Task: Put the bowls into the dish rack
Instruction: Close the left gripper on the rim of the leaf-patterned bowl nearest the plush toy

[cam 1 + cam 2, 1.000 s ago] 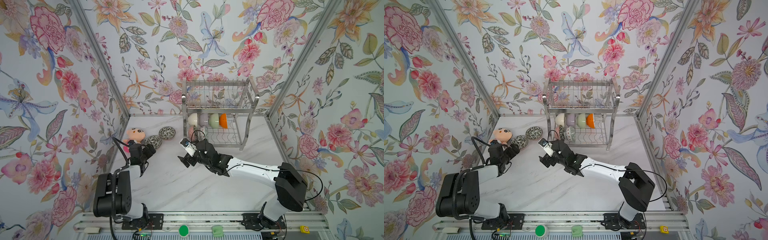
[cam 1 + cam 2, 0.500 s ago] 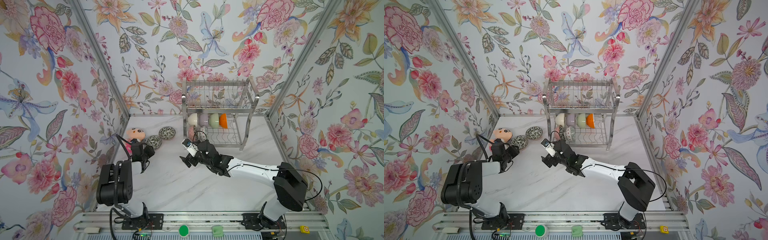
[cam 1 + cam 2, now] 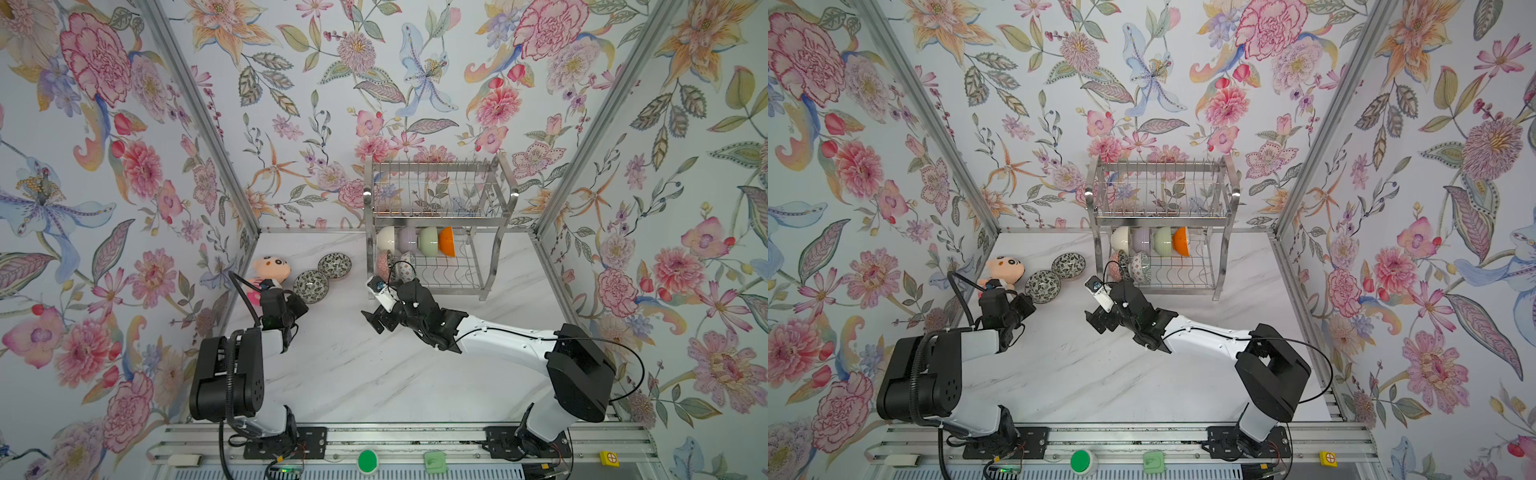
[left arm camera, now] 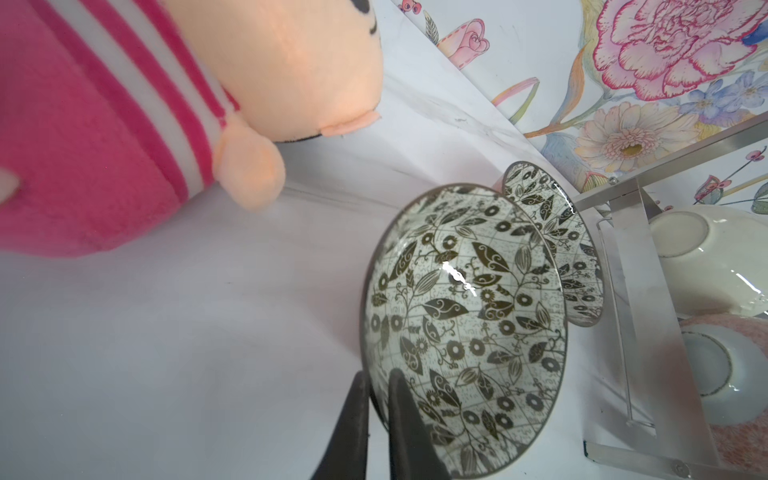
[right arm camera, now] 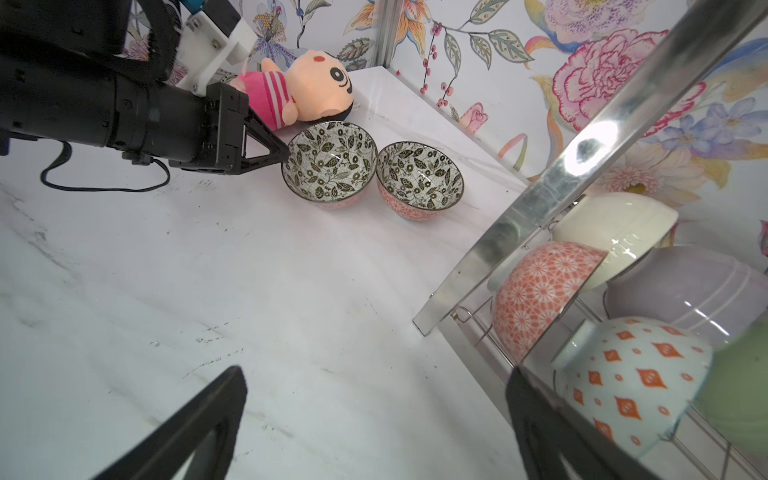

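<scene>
Ceramic bowl (image 4: 465, 324), dark leaf inside, pink outside

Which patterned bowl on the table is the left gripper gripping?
The bowl beside the plush doll: the left gripper pinches its rim; the other bowl sits free.

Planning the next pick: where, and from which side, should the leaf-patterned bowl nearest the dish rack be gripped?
Pinch the rim. The bowl stands upright, mouth up, so its thin wall can be straddled inside and outside. It is probably best to come from above on the open-table side: the other patterned bowl sits close on one side, and the dish rack stands past the opposite side.
</scene>
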